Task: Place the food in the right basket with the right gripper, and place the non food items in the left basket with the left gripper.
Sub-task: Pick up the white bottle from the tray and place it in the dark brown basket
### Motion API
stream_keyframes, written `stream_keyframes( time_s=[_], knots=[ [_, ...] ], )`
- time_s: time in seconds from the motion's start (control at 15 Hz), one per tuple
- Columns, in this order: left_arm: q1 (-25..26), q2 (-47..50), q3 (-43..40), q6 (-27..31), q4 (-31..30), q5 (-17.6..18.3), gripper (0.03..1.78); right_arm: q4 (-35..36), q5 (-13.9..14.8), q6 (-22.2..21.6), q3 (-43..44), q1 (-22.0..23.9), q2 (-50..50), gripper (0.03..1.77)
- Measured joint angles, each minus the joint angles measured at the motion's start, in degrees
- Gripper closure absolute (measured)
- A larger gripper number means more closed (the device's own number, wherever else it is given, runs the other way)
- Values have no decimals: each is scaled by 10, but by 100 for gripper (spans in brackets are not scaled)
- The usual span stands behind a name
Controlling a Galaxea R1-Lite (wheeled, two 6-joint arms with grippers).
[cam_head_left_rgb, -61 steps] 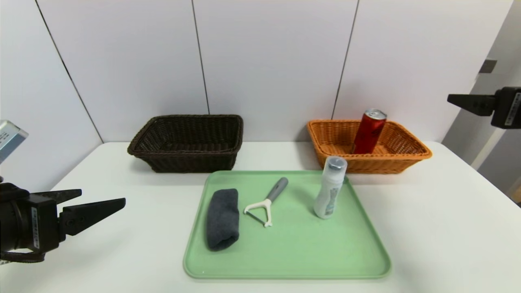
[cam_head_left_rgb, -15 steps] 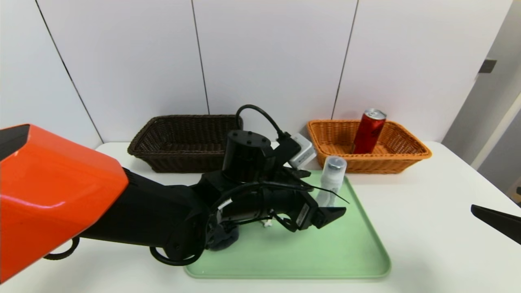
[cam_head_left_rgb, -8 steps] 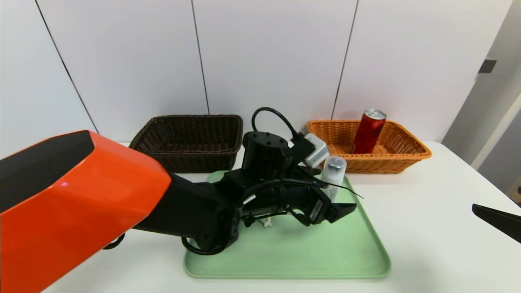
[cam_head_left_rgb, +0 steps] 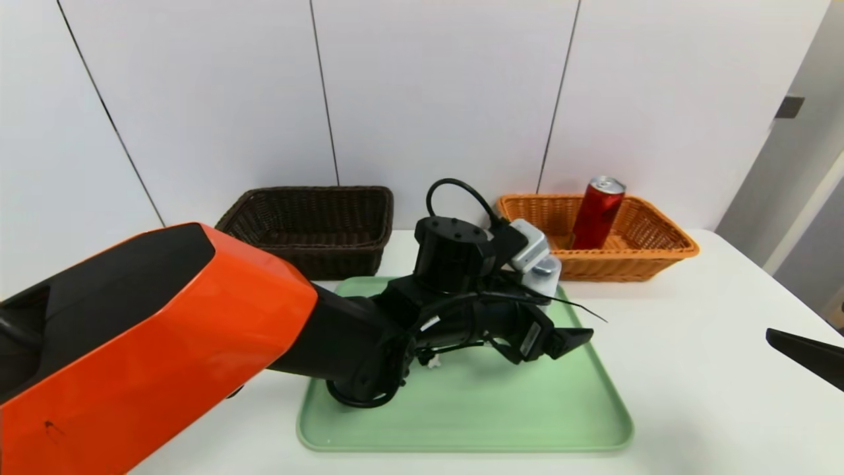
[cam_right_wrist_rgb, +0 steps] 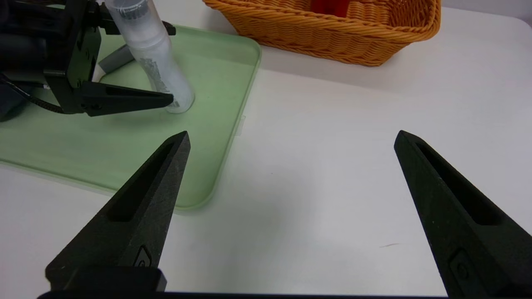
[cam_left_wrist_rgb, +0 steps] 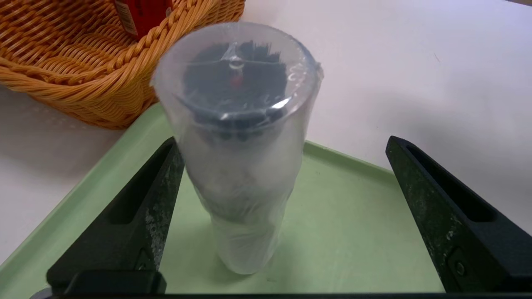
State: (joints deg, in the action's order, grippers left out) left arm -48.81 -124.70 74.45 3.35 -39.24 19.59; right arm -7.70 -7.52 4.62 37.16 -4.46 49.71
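From my feed, the black two-fingered left gripper [cam_left_wrist_rgb: 283,139] has its fingers spread wide around the white plastic bottle with a clear cap [cam_left_wrist_rgb: 241,166], which stands on the green tray [cam_head_left_rgb: 461,422]. One finger is right beside the bottle, and I cannot tell whether it touches; the other has open room before it. The bottle is near the tray's raised edge, with the orange woven wicker basket [cam_head_left_rgb: 633,264] just beyond.

My black right gripper [cam_right_wrist_rgb: 292,139] hangs over the white table [cam_head_left_rgb: 699,369] to the right of the tray, fingers well apart with nothing between them. It has bare tabletop around it.

The red metal drink can [cam_head_left_rgb: 597,214] leans inside the orange basket, its silver top above the rim. The dark brown woven wicker basket [cam_head_left_rgb: 316,254] sits behind the tray on the left, partly hidden by my orange-and-black left arm [cam_head_left_rgb: 217,330].

The arm also hides most of the white peeler [cam_head_left_rgb: 434,361] on the tray; its smooth grey handle shows in the right wrist view. The bottle's clear cap is glossy, its body frosted. Small print runs down its side, too fine to read, and the can carries a pale barcode label.
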Motion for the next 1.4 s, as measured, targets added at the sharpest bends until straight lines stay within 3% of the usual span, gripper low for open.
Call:
stream_keyframes(
  time_s=[0.2, 0.4, 0.67, 1.13, 1.4],
  knots=[
    [0, -6, 10, -1, 1, 0, 15, 0, 0, -1, -1, 0, 0, 11],
    [-1, -8, 13, 0, -1, -1, 66, -1, 1, -1, -1, 1, -2, 11],
    [-1, -9, 14, -1, 0, -2, 112, -1, 1, -5, 0, 2, -3, 11],
    [7, 30, 10, -5, 4, -19, 117, -1, 1, -8, 0, 2, -8, 11],
    [56, 85, 35, -5, 69, -23, 117, 0, 1, -16, 3, 3, -9, 11]
  ],
)
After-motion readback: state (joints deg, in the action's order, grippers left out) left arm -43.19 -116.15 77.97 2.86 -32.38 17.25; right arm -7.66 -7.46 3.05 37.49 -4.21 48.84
